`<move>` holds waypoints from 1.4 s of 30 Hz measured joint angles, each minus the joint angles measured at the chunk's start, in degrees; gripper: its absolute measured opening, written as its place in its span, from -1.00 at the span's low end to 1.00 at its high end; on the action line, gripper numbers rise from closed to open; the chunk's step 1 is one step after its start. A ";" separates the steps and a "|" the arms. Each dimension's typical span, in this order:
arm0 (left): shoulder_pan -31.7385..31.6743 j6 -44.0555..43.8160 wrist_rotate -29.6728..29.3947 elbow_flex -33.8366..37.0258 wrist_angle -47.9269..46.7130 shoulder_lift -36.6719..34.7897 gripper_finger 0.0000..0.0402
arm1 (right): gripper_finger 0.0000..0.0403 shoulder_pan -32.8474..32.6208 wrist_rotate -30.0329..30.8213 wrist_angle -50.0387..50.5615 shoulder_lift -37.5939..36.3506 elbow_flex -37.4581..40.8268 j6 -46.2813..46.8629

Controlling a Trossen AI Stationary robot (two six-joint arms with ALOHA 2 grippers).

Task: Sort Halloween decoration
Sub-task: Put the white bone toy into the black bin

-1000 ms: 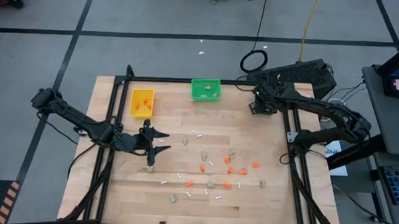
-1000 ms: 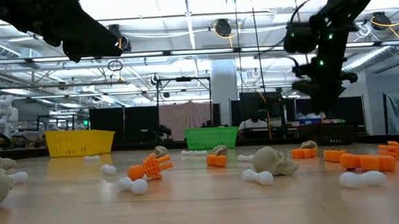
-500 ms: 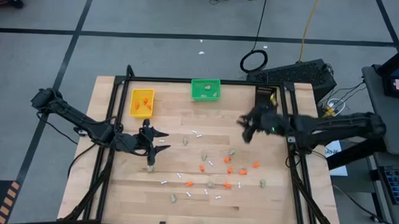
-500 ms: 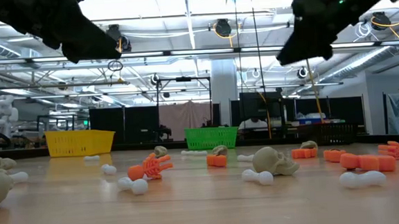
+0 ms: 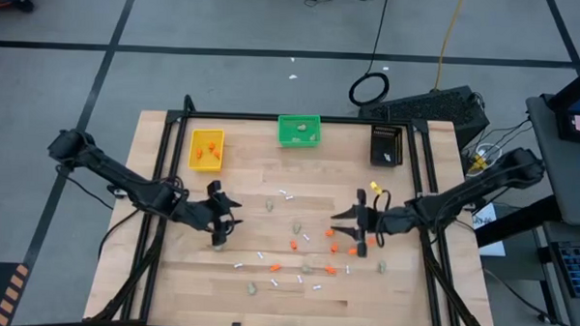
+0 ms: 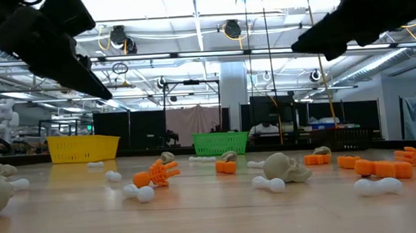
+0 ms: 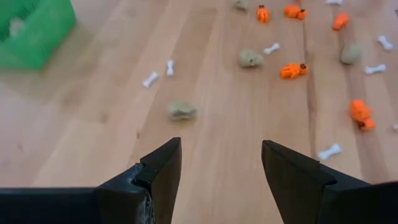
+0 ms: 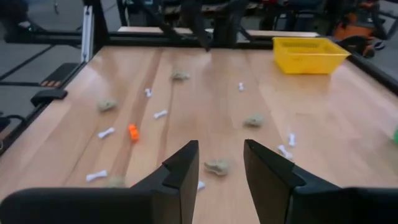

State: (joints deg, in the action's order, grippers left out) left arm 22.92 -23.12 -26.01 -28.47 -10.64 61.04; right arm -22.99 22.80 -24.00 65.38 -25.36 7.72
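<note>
The wooden worktop carried everything, and its layout suited sorting: three bins stood along the far edge, out of the way of the loose pieces, so that each kind could be carried off to its own place. The green bin sat at the middle of that edge with a few beige lumps already inside, the yellow bin toward the left held some orange pieces, and the black bin stood at the right. The left hand hung over the left part of the worktop with its fingers spread and nothing between them, probably poised above the lump that lay just beside it; its wrist view showed a beige skull ahead of the open jaws. The right hand reached in well above the worktop from the right side to the edge of the scatter, jaws parted and likewise empty, apparently lined up on a beige skull seen between its fingers. The Halloween decoration itself lay loose across the middle and near part of the worktop, well apart from the bins: orange pieces, beige skulls and small white bones, mixed together, so most of the sorting looked still to be done.
</note>
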 joint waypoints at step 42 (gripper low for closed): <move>-3.38 1.63 7.15 -12.22 -23.20 14.73 0.10 | -0.43 -1.13 1.03 -5.80 3.97 -0.02 -1.40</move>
State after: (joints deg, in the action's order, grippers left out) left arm 19.55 -21.49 -18.85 -40.69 -33.83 75.77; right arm -24.12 23.83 -29.80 69.34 -25.39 6.33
